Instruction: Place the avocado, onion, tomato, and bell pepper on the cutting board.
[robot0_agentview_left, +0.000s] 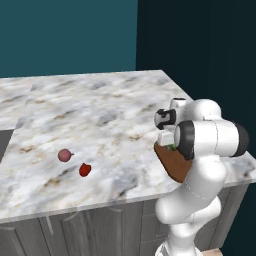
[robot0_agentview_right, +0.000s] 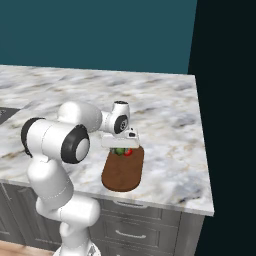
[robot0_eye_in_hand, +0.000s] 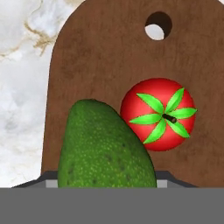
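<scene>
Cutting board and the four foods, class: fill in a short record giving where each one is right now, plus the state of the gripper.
cutting board: on the marble counter, near its edge
tomato: on the board
avocado: over the board, at the gripper, beside the tomato
onion: on the counter, off the board
bell pepper: on the counter, near the onion
gripper state: cannot tell
foods left to move: onion, bell pepper

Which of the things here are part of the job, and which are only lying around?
Part of the job:
- avocado, over the cutting board
- tomato, on the board
- onion, on the counter
- bell pepper, on the counter beside the onion
- gripper, above the board

Only lying around:
- marble counter, nothing else loose on it
</scene>
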